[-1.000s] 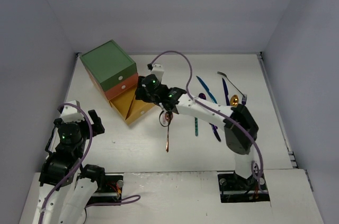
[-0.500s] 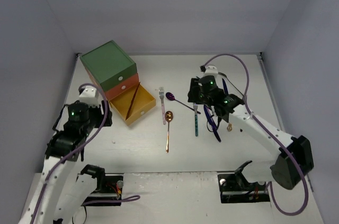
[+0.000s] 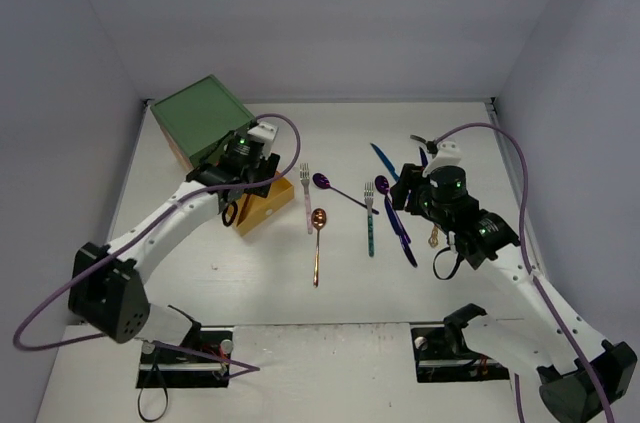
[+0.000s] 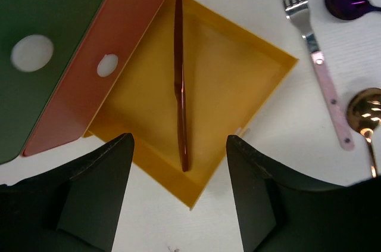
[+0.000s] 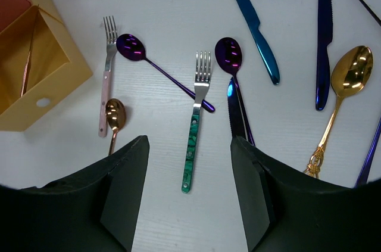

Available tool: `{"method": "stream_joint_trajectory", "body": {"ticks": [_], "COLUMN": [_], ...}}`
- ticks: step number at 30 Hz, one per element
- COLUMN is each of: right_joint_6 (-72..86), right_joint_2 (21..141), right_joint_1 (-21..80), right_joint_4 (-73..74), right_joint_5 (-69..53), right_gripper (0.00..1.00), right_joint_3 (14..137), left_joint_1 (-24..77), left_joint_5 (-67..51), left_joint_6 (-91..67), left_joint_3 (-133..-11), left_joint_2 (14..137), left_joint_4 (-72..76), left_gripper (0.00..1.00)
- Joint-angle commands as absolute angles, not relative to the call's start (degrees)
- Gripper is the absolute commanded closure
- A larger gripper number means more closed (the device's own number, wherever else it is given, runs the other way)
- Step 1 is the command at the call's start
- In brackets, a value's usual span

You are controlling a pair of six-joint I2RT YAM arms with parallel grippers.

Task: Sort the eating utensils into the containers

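The chest (image 3: 198, 115) has a green top. Its yellow drawer (image 4: 238, 85) is pulled open, and a copper knife (image 4: 180, 91) lies in it. The orange-red drawer (image 4: 128, 31) and the green drawer (image 4: 53, 2) above it are shut. My left gripper (image 4: 178, 162) is open and empty above the yellow drawer's front edge; it also shows in the top view (image 3: 238, 195). My right gripper (image 5: 189, 143) is open and empty above a teal-handled fork (image 5: 195, 127). Around that fork lie a pink fork (image 5: 106, 85), a copper spoon (image 5: 114, 116), two purple spoons (image 5: 134, 46), a blue knife (image 5: 253, 25) and a gold spoon (image 5: 348, 70).
Grey walls close the table (image 3: 260, 273) on the left, back and right. A dark blue knife (image 5: 322, 37) and a dark knife (image 5: 235, 112) lie among the utensils at centre right. The chest stands at the back left.
My right arm left the yellow drawer and swung right over the utensils. My left arm reached from the near left up over the drawer. The copper knife now lies in the drawer.
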State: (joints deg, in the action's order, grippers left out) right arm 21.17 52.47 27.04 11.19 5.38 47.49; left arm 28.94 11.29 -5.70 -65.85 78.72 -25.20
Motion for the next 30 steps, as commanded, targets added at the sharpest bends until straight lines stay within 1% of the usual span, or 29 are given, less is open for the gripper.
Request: {"method": "stream_joint_trajectory", "body": {"ticks": [1, 10, 16, 22, 30], "right_joint_6": [19.6, 18.74, 18.19, 18.37, 18.65], "right_joint_2": [49.48, 47.64, 47.03, 46.31, 46.04], "right_joint_1": [26.81, 26.63, 26.49, 26.37, 26.28], "right_joint_4": [10.38, 10.9, 11.13, 11.26, 11.36], "right_joint_5": [2.01, 1.41, 1.41, 1.66, 1.67], "right_gripper": [0.45, 0.45, 0.45, 0.45, 0.45], "right_joint_3": [46.75, 44.73, 43.66, 43.05, 42.83], "left_joint_1": [29.09, 29.09, 28.83, 28.82, 28.42], "left_joint_5": [17.84, 22.14, 24.87, 25.17, 25.66], "left_joint_6": [-6.35, -9.02, -11.11, -13.66, -15.6], "left_joint_3": [-70.12, -71.95, -74.19, -75.46, -76.64], "left_joint_2": [85.1, 96.06, 101.16, 103.42, 105.83], "left_joint_4": [-18.82, -16.29, -17.85, -19.58, -21.96], "left_gripper": [0.4, 0.44, 0.53, 0.67, 0.74]}}
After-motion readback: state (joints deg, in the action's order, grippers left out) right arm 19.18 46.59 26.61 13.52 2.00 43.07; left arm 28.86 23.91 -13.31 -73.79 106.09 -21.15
